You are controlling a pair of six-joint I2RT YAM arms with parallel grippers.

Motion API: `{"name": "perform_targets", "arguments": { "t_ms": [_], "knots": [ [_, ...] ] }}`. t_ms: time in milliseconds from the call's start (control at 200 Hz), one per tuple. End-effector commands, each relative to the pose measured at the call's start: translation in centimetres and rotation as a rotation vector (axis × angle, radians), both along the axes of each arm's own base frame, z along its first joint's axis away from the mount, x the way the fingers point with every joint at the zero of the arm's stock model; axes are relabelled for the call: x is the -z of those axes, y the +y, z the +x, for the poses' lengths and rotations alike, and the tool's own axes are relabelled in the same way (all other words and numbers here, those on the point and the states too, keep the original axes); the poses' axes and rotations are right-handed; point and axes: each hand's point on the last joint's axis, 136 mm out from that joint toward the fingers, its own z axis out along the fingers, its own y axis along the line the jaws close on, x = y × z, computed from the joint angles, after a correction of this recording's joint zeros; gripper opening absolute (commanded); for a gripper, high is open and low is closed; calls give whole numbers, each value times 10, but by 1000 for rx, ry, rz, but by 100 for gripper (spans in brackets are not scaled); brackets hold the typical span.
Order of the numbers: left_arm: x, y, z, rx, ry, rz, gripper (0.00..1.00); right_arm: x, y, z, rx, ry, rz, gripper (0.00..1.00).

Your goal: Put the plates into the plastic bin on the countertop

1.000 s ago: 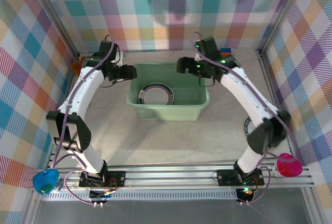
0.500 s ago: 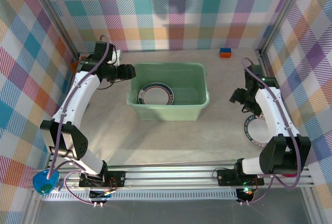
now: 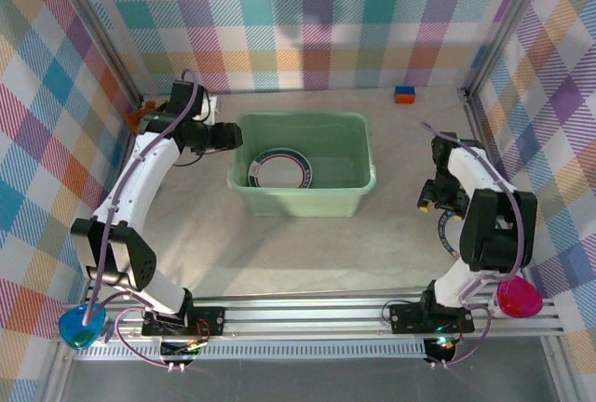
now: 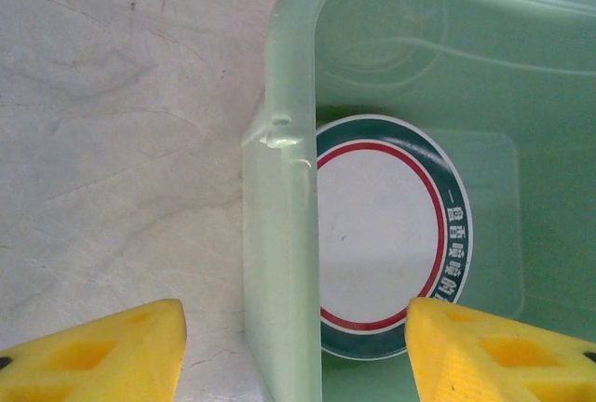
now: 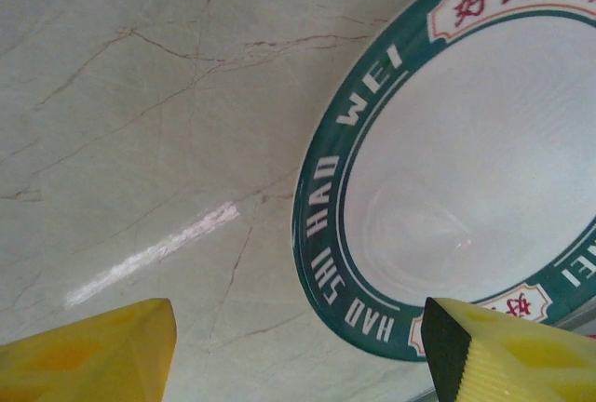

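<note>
Now: pickup stage, one plate binned, one about to be grasped (judgement).
Countertop (image 3: 279,253): light speckled surface; arm bases at its near edge.
Right gripper (image 5: 296,341): low over the near-right of the counter, yellow fingers spread and empty; one tip over bare counter, the other over the plate's edge, green rim between them.
Loose plate (image 5: 438,160): flat on the countertop, white with a green lettered band; in the top view partly under the right arm, well apart from the bin.
Plastic bin (image 3: 298,195): mint-green tub, mid-table, upright.
Binned plate (image 3: 279,167): lies flat on the bin floor toward its left side, green band with a red ring.
Left gripper (image 4: 293,337): at the bin's left wall, fingers parted and holding nothing; one tip outside the wall, one over the inside. Contact with the wall: cannot tell.
Far back: small orange-and-blue block (image 3: 404,94) by the plaid wall, not part of the job.
Next move (judgement): right fingers need to drop onto the rim, pinch it, lift, then carry left over the bin wall.
Risk: shallow rim flat on the counter may slip out of the pinch.
</note>
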Motion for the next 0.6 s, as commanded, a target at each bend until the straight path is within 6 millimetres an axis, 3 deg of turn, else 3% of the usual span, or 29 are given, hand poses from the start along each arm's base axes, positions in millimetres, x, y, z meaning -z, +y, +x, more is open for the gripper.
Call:
{"name": "perform_targets", "arguments": {
  "t_ms": [0,320,595],
  "knots": [
    [-5,3,-3,6,-30,15,64,10,-8,-1,-61,55,-35,68],
    [2,7,-8,-4,-21,21,64,25,-22,-4,-116,137,-84,63],
    [1,7,-8,-5,-24,23,64,43,-21,3,-145,111,-55,59]
  ]
}}
